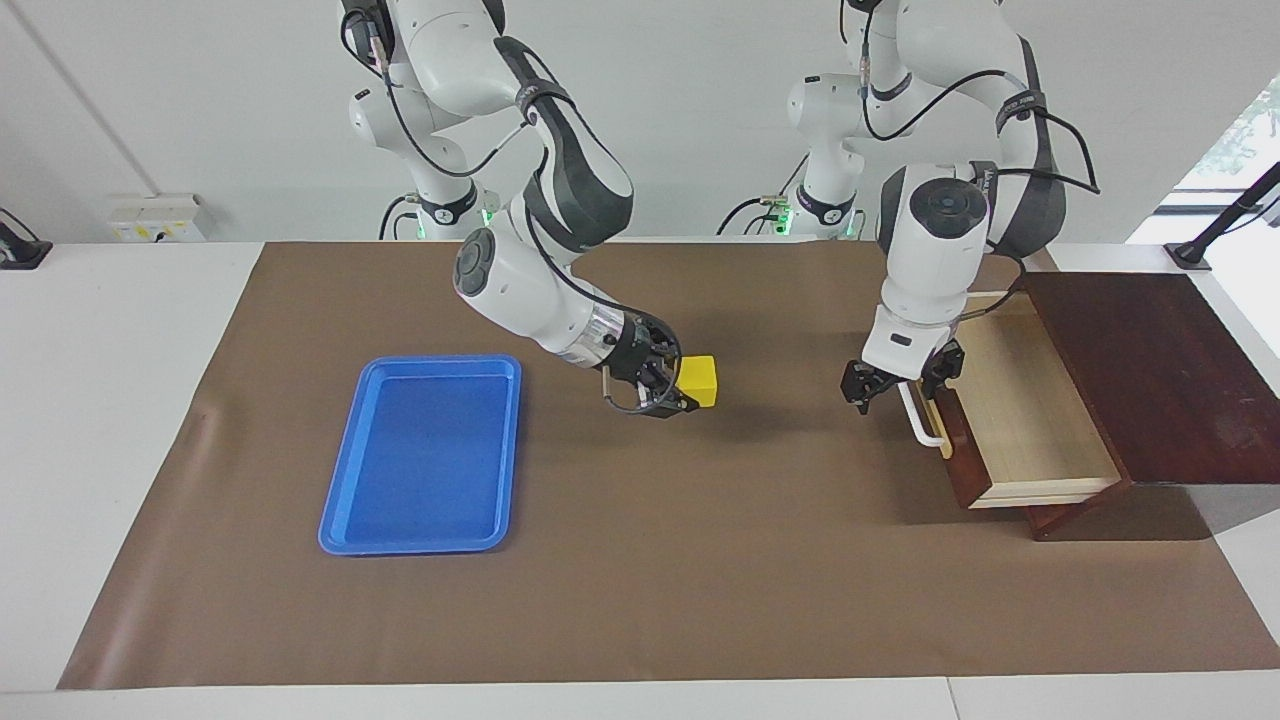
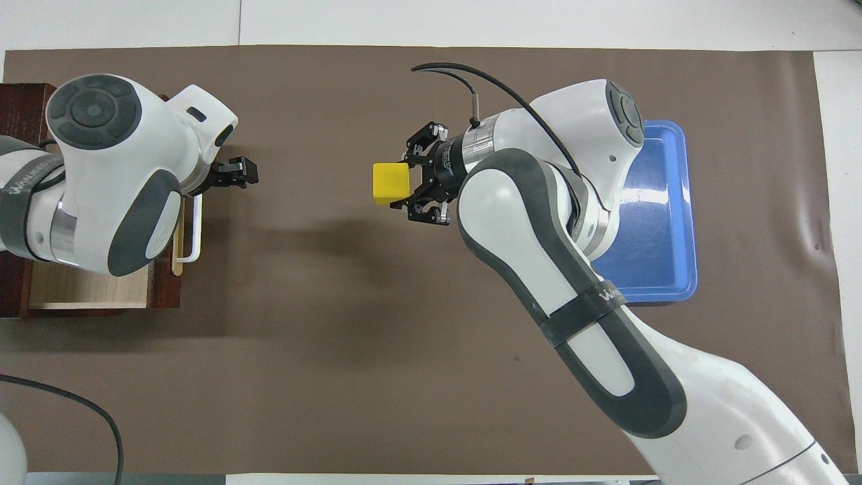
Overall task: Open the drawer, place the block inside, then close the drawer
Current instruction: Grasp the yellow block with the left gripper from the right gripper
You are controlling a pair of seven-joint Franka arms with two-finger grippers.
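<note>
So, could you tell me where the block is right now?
The block is held in the right pincer above the mat, between the tray and the drawer.

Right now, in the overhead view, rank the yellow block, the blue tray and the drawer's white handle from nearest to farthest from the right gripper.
1. The block, clamped in the right gripper above the mat.
2. The blue tray, toward the right arm's end of the table.
3. The white handle on the open drawer, toward the left arm's end.
</note>
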